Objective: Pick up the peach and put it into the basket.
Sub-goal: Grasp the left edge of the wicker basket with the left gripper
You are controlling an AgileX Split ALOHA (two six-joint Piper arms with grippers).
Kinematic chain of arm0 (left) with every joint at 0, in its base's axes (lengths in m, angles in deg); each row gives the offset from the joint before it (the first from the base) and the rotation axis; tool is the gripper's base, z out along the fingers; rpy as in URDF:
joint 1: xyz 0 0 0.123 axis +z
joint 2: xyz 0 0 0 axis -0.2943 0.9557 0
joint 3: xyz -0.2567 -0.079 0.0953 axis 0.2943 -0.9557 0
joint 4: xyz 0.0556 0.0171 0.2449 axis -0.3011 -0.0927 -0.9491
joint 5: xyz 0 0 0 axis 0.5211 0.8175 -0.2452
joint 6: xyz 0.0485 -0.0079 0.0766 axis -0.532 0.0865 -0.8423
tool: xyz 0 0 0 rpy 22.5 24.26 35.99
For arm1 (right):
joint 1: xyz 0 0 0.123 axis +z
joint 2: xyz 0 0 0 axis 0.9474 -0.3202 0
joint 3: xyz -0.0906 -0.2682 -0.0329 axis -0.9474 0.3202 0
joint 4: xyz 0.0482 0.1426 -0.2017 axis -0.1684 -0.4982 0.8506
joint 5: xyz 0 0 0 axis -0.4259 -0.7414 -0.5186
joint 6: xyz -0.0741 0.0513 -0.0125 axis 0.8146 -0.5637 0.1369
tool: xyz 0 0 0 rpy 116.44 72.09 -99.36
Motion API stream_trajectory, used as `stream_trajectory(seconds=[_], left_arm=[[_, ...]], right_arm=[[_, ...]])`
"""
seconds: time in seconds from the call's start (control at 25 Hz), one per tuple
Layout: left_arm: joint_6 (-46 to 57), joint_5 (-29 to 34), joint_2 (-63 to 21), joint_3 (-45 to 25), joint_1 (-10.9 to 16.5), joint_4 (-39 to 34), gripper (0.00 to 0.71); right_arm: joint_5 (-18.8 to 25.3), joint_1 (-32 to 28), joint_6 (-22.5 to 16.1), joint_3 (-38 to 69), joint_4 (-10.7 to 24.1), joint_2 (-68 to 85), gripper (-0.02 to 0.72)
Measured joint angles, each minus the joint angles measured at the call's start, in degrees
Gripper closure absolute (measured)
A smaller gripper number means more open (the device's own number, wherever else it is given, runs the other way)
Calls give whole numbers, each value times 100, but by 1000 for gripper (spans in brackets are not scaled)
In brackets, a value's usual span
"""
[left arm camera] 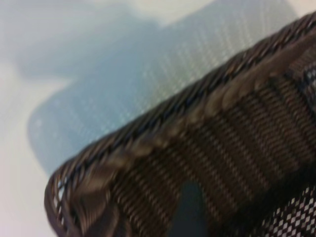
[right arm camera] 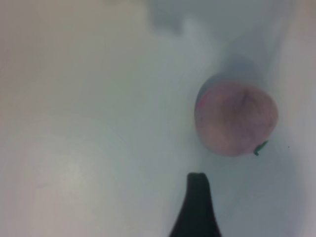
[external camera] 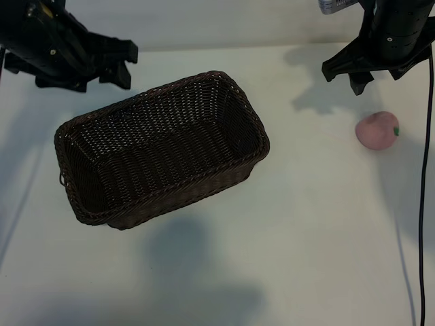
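Note:
The pale-pink peach (external camera: 378, 129) with a small green stem bit lies on the white table at the right, apart from the basket. The dark-brown wicker basket (external camera: 163, 146) stands left of centre, turned at an angle, with nothing inside. My right gripper (external camera: 363, 76) hovers open just behind the peach, holding nothing. In the right wrist view the peach (right arm camera: 236, 118) lies beyond and to one side of one dark fingertip (right arm camera: 197, 197). My left gripper (external camera: 124, 64) hangs open over the basket's far left corner. The left wrist view shows the basket's braided rim (left arm camera: 197, 111).
A black cable (external camera: 427, 170) runs down the table's right edge, close to the peach. The white table (external camera: 306, 238) stretches between basket and peach and toward the front.

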Motion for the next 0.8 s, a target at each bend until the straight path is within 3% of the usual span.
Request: stream_trajectory(seconds=[0.16, 0.44, 0.64, 0.8], left_arm=[[379, 334, -276, -182, 91, -401, 120], [1555, 186, -1315, -1623, 97, -996, 120], [2489, -393, -1363, -2481, 97, -1406, 120], [2757, -828, -1276, -2624, 97, -1406, 120]], right_arm=[[7, 0, 0, 0, 0, 0, 141], [25, 0, 0, 0, 0, 0, 141], [31, 0, 0, 0, 0, 0, 141], [51, 0, 0, 0, 0, 0, 141]])
